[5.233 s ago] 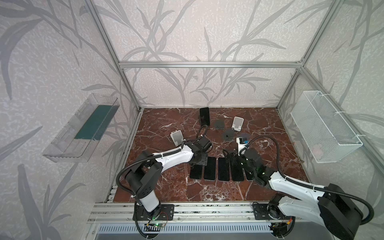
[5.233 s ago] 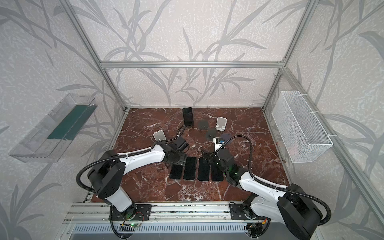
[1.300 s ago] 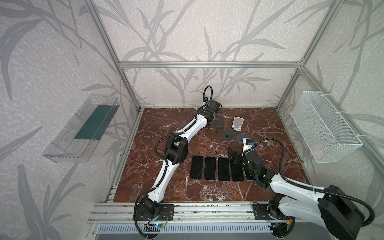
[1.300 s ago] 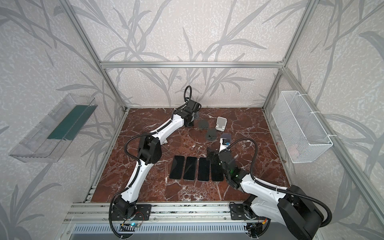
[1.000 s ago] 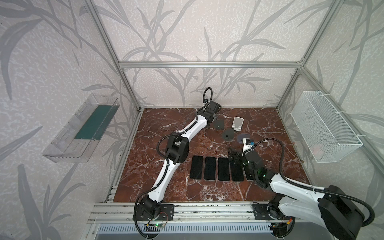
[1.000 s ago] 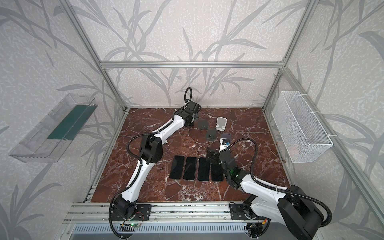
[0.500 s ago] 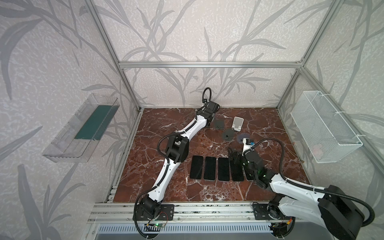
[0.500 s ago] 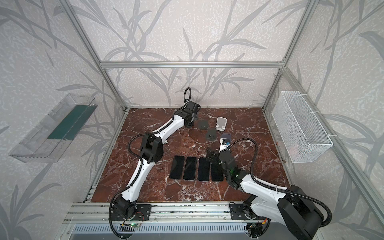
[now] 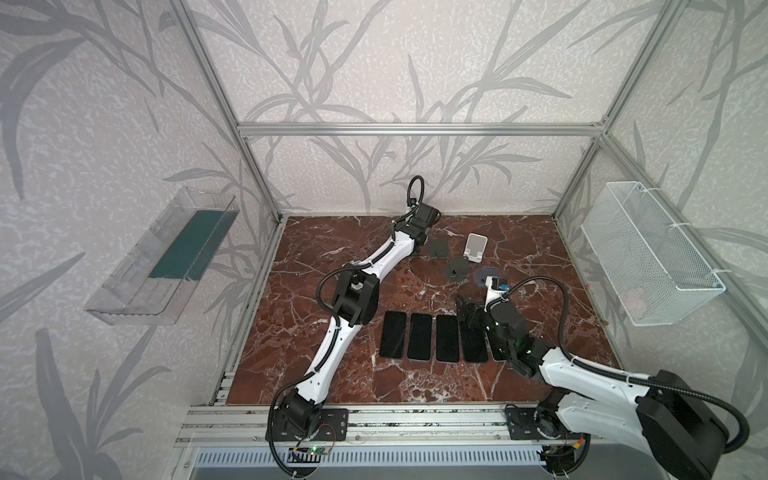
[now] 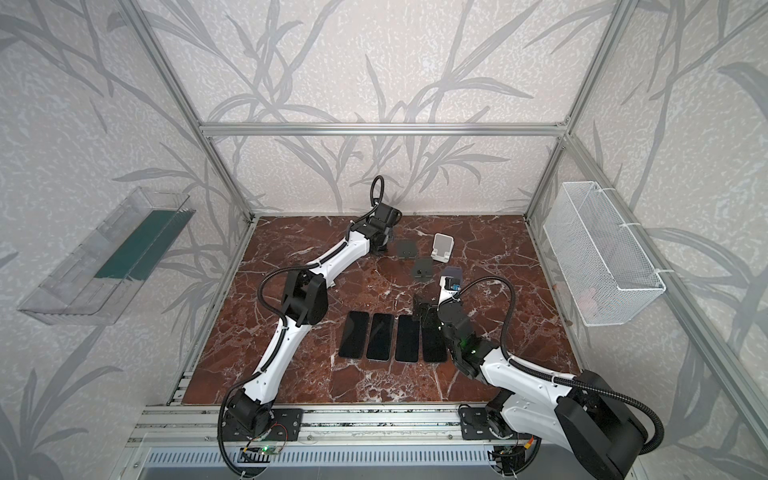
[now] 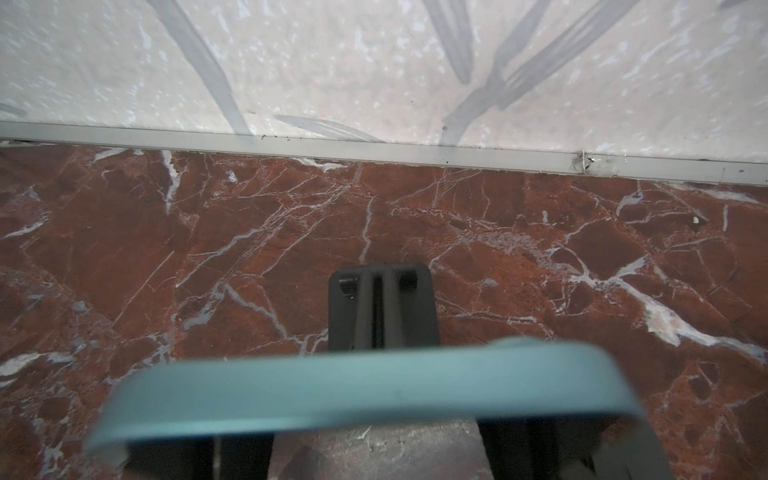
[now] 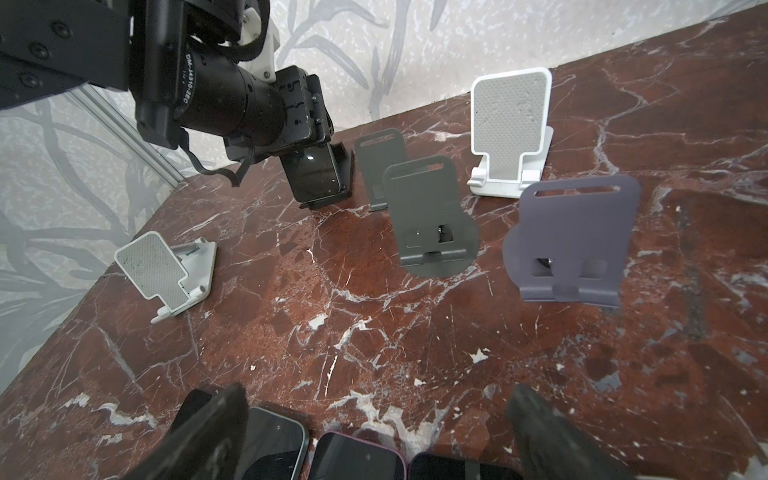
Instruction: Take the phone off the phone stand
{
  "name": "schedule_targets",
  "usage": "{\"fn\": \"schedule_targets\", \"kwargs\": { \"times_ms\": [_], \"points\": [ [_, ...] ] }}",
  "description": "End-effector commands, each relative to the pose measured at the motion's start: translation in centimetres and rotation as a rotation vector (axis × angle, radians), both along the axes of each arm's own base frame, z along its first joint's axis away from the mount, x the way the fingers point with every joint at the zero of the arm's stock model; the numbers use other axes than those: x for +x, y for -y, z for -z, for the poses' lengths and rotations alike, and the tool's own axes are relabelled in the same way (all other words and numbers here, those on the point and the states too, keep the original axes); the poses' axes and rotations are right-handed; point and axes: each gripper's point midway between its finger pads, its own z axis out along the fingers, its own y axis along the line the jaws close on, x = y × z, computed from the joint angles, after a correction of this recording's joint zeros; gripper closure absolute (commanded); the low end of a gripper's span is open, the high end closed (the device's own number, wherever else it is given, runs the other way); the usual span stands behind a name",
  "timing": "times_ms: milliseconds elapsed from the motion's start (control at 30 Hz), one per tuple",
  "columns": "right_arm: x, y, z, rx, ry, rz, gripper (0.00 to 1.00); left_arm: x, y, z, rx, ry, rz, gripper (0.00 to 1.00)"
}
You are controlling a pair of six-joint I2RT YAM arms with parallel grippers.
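Observation:
The phone (image 12: pixel 316 170), dark-screened in a teal case, leans in a black phone stand (image 12: pixel 344 178) near the back wall. My left gripper (image 12: pixel 307 137) reaches down over the phone's top end and is starting to close on it. In the left wrist view the phone's teal top edge (image 11: pixel 374 386) crosses right at the jaws, with the stand's (image 11: pixel 382 307) back behind it. In both top views the left gripper (image 9: pixel 420 243) (image 10: pixel 380 245) hides the phone. My right gripper (image 12: pixel 378 432) hovers open over the row of phones at the front, with nothing between its fingers (image 12: pixel 208 432).
Several phones (image 9: pixel 420 336) lie flat in a row in front. Empty stands stand mid-table: white stand (image 9: pixel 476 247), two grey stands (image 9: pixel 437 249) (image 9: pixel 456 270), purple stand (image 9: pixel 484 275). Another white stand (image 12: pixel 166 270) sits further left. The back wall is close behind.
The left gripper's jaws have only started to close on the phone's top end over the last second; the arm itself has barely shifted. The right arm has stayed still.

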Motion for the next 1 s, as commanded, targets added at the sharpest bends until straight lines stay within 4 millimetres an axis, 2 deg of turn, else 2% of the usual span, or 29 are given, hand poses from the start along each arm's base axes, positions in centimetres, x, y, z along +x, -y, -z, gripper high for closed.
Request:
{"fn": "schedule_targets", "kwargs": {
  "times_ms": [0,167,467,967],
  "points": [
    [0.0,0.1,0.1,0.013,-0.001,0.007,0.03,0.5,-0.4,-1.5,0.036,0.035,0.002,0.30],
    [0.1,0.1,0.1,0.013,-0.002,0.008,0.03,0.1,-0.2,-2.3,0.042,0.051,0.021,0.33],
    [0.2,0.0,0.5,0.005,-0.009,0.008,0.03,-0.8,0.7,-5.6,-0.017,0.112,0.081,0.41],
    [0.1,0.1,0.2,0.004,-0.002,0.007,0.03,-2.9,1.3,-10.9,-0.064,0.185,0.158,0.44]
  ]
}}
